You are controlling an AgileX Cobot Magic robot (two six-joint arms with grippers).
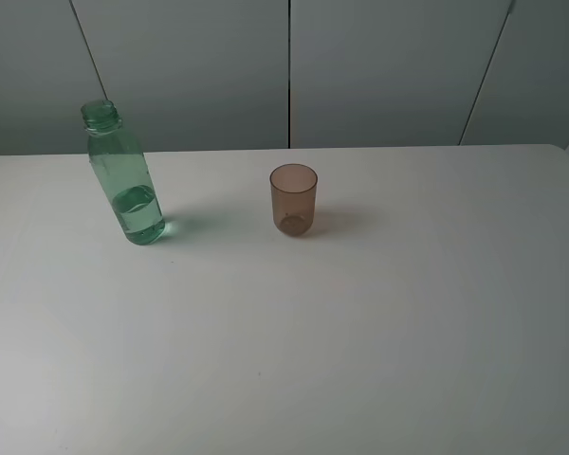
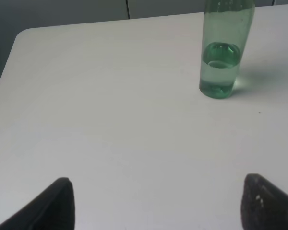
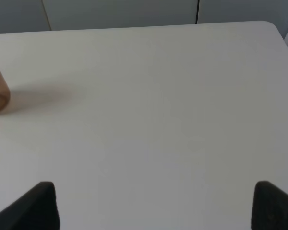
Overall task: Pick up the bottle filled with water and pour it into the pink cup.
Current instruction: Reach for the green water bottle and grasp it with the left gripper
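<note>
The bottle (image 1: 125,180) stands near the far left corner of the desk (image 1: 360,332), the pink cup (image 1: 293,199) well apart by the far edge's middle — left fingers (image 2: 57,206) and right fingers (image 3: 38,206) gape wide, empty.

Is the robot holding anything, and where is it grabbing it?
Nothing. The bottle and the pink cup stand free on the table; the left gripper and right gripper are open, empty.

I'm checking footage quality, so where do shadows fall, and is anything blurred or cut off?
Exterior high: soft shadows fall right of the bottle and the pink cup. Left wrist: the bottle's top is cut off; fingertips of the left hand look dark and blurred. Right wrist: the pink cup is cropped at the edge.
</note>
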